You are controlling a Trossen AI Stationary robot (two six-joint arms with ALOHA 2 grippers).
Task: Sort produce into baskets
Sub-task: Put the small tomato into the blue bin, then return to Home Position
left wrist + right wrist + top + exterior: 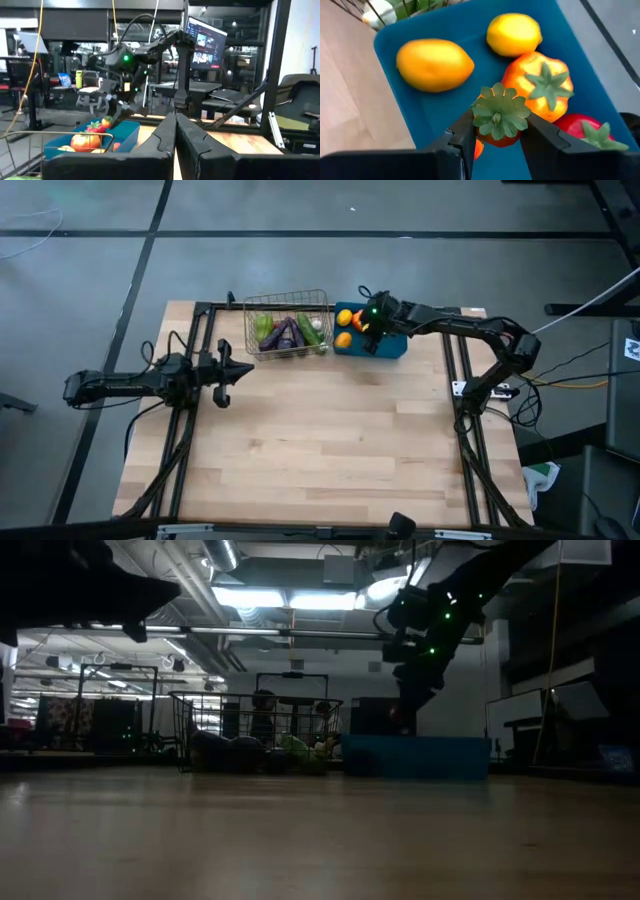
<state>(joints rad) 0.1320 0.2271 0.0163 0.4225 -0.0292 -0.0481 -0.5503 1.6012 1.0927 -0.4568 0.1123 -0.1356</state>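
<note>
Step in hand: the right pincer point(496, 131) hangs over the blue bin point(392, 346) with a small red strawberry point(496, 125) clamped between its fingers; by the look of it, the release into the bin is the move at hand.
How to do it well: the strawberry is still well above the bin's floor, so lower it until a short drop will do. Open the fingers fully before lifting, so the leafy cap does not snag on a pad. Then lift straight up, clear of the bin's wall and of the fruit close beside the pincer.
What could go wrong: the orange tomato point(540, 85) lies just beyond the fingers, and a red tomato point(585, 132) just to one side; a sideways exit may knock them.
Left pincer: the left pincer point(175, 142) waits well away from the bin, above the surface point(330, 440), its fingers pressed together on nothing.
The strawberry: red and rounded, topped by a flat pale-green cap with scalloped leaves; most of its body is hidden by the cap and the fingers.
In the bin: two yellow-orange lemons point(435, 65) lie farther from the pincer, past the tomatoes.
Wire basket point(288, 330): it stands just beside the bin, on the side away from the right arm, holding green and purple vegetables.
</note>
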